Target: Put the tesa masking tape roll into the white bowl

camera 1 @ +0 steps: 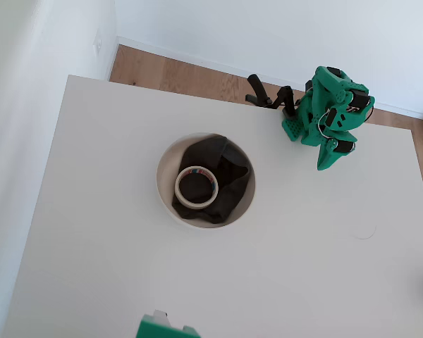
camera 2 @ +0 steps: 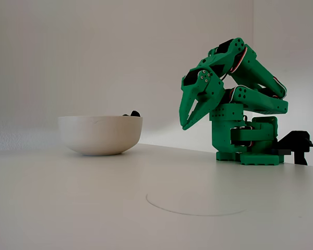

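1. Tool [camera 2: 187, 122] on the folded green arm [camera 1: 333, 113]: fingers shut, holding nothing, pointing down above the worktop [camera 1: 324, 260], well apart from the white bowl [camera 2: 100, 134].
2. Overhead view: tesa masking tape roll [camera 1: 196, 186] lies flat on the dark grey cloth [camera 1: 229, 176] inside the bowl. The fixed view's bowl wall hides the roll.
3. Bare worktop surrounds the bowl on all sides.
4. Roll label: red-and-blue, writing unreadable.
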You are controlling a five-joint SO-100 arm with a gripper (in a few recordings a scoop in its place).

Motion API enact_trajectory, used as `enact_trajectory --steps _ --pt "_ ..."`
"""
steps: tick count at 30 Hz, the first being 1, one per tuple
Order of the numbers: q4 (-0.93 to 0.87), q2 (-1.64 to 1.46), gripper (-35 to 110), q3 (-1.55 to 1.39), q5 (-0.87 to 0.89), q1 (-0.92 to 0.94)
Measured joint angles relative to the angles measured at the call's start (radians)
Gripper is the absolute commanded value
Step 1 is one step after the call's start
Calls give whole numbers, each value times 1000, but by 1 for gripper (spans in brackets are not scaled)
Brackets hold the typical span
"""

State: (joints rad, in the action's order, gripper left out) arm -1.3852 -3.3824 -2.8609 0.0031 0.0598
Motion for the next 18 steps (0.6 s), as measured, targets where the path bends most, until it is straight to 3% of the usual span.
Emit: enact_trajectory --steps 15,18 --pt "0 0 -8 -34 9 15" --pt "0 0 -2 -34 9 20"
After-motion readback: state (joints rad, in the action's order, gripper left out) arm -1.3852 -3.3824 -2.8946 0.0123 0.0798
